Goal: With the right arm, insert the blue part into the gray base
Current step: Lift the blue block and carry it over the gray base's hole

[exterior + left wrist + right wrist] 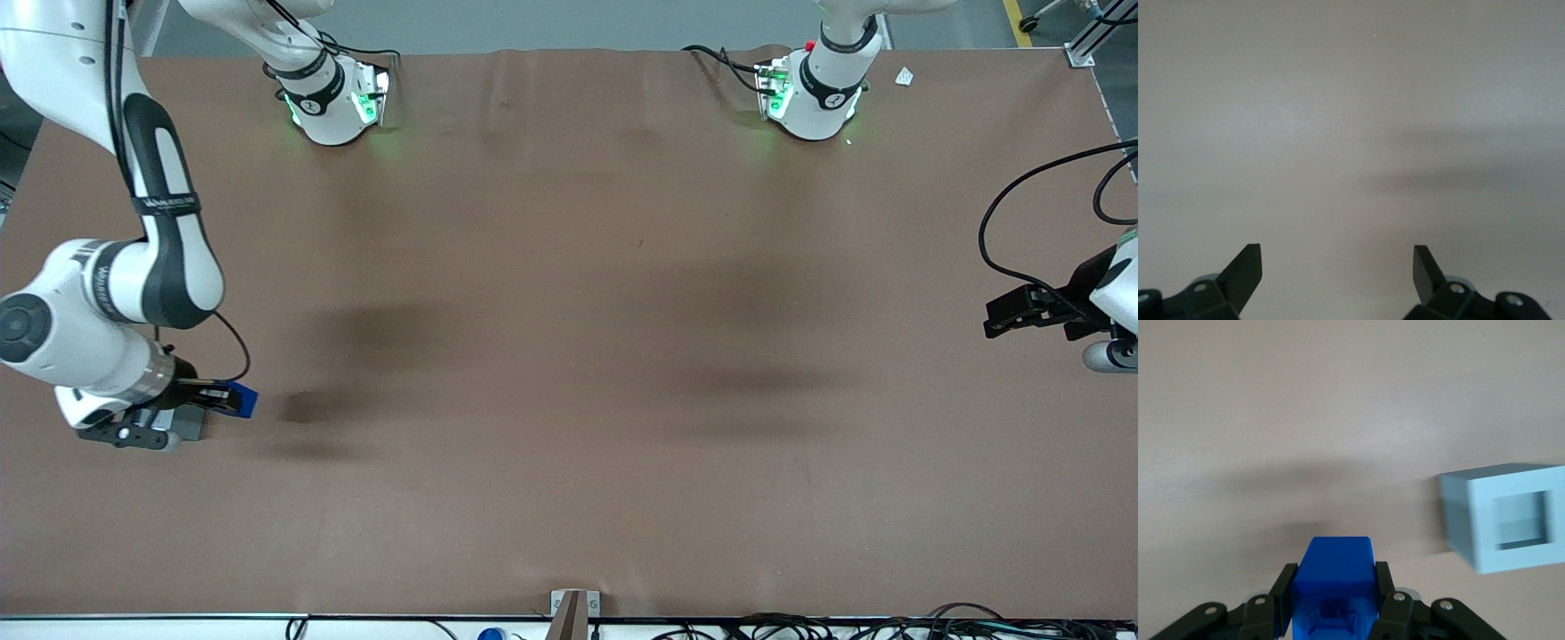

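Brown worktop (569, 356), matte, bare over most of its spread, soft shadows across the middle.

End effector (233, 397) sits at the working arm's end of the worktop, well above the surface. Wrist view: its two black fingers (1283, 593) are clamped on the blue part (1333, 587), one on each side face. Part sticks out past the fingertips; a dark notch shows in the face toward the camera. Shadow of part and fingers falls on the worktop just ahead, so the part looks raised off the surface.

Gray base (1505, 517) rests on the worktop, off to one side of the held part and apart from it, not touching. Square recess faces up, rim paler than the walls, nothing in it. Front view: base (188, 424) is mostly hidden under the wrist, only a gray corner showing just beside the end effector.

Right arm (164, 231) bends down from above to that spot.
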Robot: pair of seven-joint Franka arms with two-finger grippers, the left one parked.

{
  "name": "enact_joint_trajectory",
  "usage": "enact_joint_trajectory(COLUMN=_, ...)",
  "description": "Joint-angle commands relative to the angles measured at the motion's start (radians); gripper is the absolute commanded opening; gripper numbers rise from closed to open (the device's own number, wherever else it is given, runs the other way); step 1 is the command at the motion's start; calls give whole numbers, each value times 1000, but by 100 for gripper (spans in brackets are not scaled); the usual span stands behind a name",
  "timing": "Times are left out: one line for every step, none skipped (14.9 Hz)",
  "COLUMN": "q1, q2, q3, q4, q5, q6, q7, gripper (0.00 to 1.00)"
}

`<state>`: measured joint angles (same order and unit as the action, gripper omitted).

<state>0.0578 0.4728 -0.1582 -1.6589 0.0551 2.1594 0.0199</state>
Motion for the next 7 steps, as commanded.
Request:
enact_joint_trajectory(q1=-49, q2=-6, q3=8, q4=48, q5=-15, q6=-47, q7=-76, gripper=0)
enact_joint_trajectory(q1=-62, q2=-6, q3=8, q4=63, q5=-15, q6=-67, q7=-95, gripper=0)
enact_joint_trajectory(q1=-87, q2=-3, q3=9, q4=85, q5=-14, q6=-93, q7=-118, gripper=0)
enact_joint_trajectory(q1=-104, q2=-2, q3=9, q4=100, q5=-14, q6=-104, q7=-144, gripper=1)
enact_joint_trajectory(q1=-116, q2=0, q3=9, q4=102, q5=-11, q6=-105, q7=-168, gripper=0)
enact_joint_trajectory(q1=-137, q2=1, q3=9, q4=102, q5=-9, q6=-105, q7=-204, gripper=1)
enact_joint_trajectory(q1=-150, q2=3, q3=9, q4=102, q5=-6, q6=-104, q7=-228, gripper=1)
